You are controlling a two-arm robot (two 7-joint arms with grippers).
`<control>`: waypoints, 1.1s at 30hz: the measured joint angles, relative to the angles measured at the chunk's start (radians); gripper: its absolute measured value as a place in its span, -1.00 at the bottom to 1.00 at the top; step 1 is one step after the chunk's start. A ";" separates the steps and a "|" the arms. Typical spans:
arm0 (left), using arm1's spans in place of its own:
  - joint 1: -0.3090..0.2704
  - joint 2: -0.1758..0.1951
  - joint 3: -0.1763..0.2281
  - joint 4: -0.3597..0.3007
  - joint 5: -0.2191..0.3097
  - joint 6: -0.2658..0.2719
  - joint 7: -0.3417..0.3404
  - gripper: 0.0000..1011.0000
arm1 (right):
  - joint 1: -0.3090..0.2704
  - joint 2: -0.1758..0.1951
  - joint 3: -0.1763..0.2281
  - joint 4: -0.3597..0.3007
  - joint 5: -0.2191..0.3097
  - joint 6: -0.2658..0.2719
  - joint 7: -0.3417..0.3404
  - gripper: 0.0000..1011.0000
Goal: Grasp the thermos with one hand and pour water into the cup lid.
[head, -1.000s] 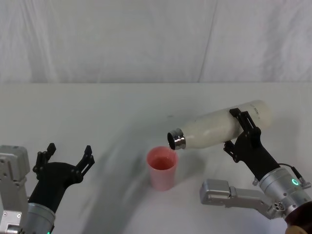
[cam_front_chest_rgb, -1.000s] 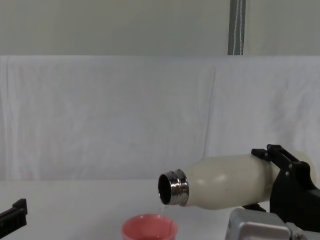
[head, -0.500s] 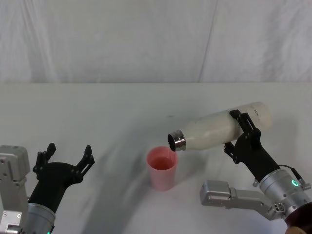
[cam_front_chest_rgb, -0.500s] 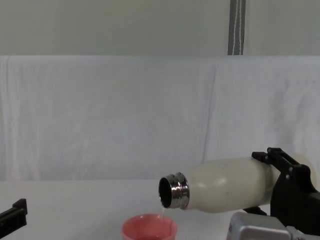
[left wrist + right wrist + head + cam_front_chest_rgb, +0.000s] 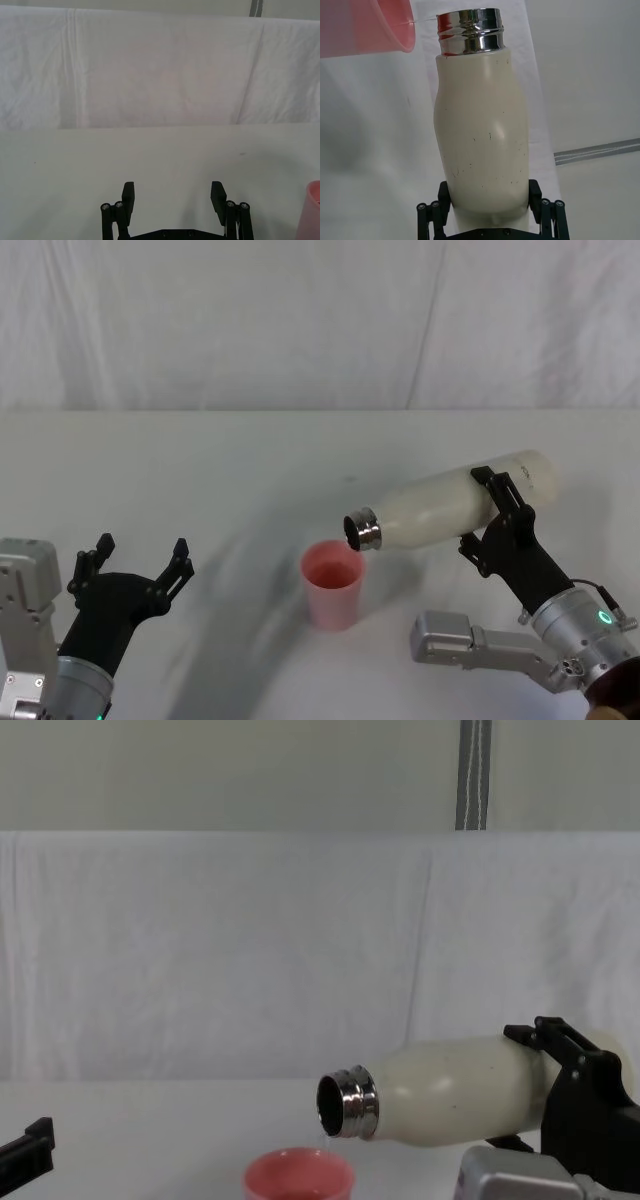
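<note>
My right gripper (image 5: 497,512) is shut on the lower body of the cream-white thermos (image 5: 440,506), holding it tipped almost level in the air, steel neck (image 5: 362,530) pointing left. The neck hangs just above the right rim of the pink cup lid (image 5: 333,583), which stands upright on the table. In the chest view the thermos (image 5: 450,1092) mouth sits over the cup lid (image 5: 298,1175), and a thin stream of water runs down from it. The right wrist view shows the thermos (image 5: 482,137) between the fingers (image 5: 538,197) and the cup lid (image 5: 367,27) beyond. My left gripper (image 5: 140,560) rests open at the near left.
The white table (image 5: 200,470) stretches back to a white cloth backdrop (image 5: 300,320). A grey block of my right arm (image 5: 455,635) hangs above the table, near and right of the cup lid. Bare table lies between my left gripper (image 5: 174,194) and the cup lid.
The thermos has kept about the same tilt. The neck has stayed over the cup lid. The left arm has not moved.
</note>
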 joint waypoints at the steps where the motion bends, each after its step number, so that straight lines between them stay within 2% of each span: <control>1: 0.000 0.000 0.000 0.000 0.000 0.000 0.000 0.98 | 0.000 0.000 0.001 0.000 0.002 -0.001 0.000 0.90; 20: 0.000 0.000 0.000 0.000 0.000 0.000 0.000 0.98 | -0.009 -0.003 0.017 -0.014 0.048 -0.033 0.005 0.90; 26: 0.000 0.000 0.000 0.000 0.000 0.000 0.000 0.98 | -0.016 -0.007 0.029 -0.029 0.088 -0.054 0.021 0.90; 33: 0.000 0.000 0.000 0.000 0.000 0.000 0.000 0.98 | -0.031 -0.023 0.063 -0.044 0.184 -0.090 0.054 0.90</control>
